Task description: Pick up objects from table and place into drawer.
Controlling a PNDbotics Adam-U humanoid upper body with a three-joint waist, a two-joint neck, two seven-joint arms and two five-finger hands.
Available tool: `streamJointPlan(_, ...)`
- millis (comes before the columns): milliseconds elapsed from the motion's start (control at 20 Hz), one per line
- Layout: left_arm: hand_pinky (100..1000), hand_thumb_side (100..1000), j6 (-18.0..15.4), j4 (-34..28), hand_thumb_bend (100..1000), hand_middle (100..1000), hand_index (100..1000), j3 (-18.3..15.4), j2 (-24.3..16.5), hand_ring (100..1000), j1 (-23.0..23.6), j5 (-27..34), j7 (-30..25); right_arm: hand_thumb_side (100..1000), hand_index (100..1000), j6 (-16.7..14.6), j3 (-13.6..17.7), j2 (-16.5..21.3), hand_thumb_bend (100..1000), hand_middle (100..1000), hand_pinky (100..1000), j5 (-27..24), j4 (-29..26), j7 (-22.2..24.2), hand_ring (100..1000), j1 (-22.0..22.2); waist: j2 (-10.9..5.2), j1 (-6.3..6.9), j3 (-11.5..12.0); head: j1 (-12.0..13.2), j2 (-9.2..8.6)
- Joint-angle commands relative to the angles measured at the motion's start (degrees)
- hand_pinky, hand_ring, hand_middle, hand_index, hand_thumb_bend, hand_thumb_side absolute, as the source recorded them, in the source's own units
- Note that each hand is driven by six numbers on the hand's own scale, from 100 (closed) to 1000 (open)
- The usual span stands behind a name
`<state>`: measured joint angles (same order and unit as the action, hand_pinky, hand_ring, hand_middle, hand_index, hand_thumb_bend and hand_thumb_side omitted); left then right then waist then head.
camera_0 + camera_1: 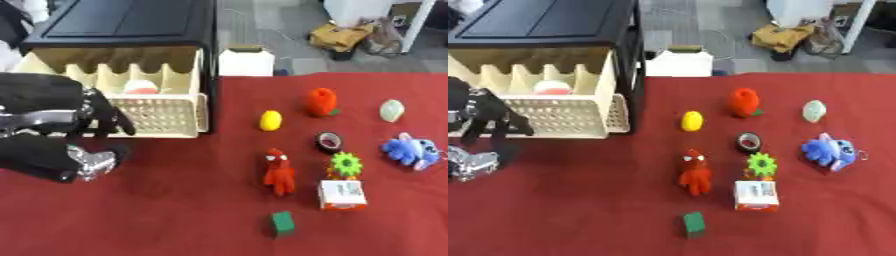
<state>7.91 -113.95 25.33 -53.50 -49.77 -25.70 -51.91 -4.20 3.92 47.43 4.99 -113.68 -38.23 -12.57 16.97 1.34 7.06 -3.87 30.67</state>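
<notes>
At the far left, the left robot hand (103, 116) is seen just in front of the pulled-out cream plastic lattice drawer (166, 117) of the black cabinet (131, 22), its fingers relaxed and spread, nothing held. A red-and-white round object (140, 87) lies inside the drawer. On the red tabletop (175, 210), right of the drawer, a yellow egg-shaped toy (270, 120), a red plush figure (279, 171), a green block (282, 223), an orange plush (321, 101), a black tape roll (329, 142), a green gear (346, 164), a white-and-orange box (342, 194), a pale green egg (391, 110) and a blue plush (411, 150) are spread. The right robot hand is not shown.
</notes>
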Motion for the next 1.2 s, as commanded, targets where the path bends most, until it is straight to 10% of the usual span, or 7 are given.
streamJointPlan(50, 266, 1000, -0.4, -0.6, 135, 534, 854, -0.2, -2.3, 432, -0.3, -0.9, -0.1, 864, 806, 0.0, 0.9, 1.0, 100, 696, 687, 0.1, -0.9, -0.2, 709, -0.3, -0.89, -0.04, -0.1, 0.2, -0.28)
streamJointPlan(350, 446, 1000, 2.1, -0.6, 100, 743, 926, 1.1, -4.1, 691, 4.0, 1.3, -0.1, 861, 804, -0.1, 1.2, 0.6, 100, 691, 687, 0.2, -0.9, -0.5, 707, -0.1, -0.50, -0.50, -0.1, 0.1, -1.27)
streamJointPlan(1200, 421, 1000, 15.0, -0.6, 100, 692, 924, -0.9, -5.8, 665, 10.2, 5.8, -0.1, 856, 796, 0.1, 1.4, -0.8, 100, 686, 687, 0.2, -0.9, -1.1, 702, 0.4, 0.23, -1.13, -0.9, 1.0, -2.42)
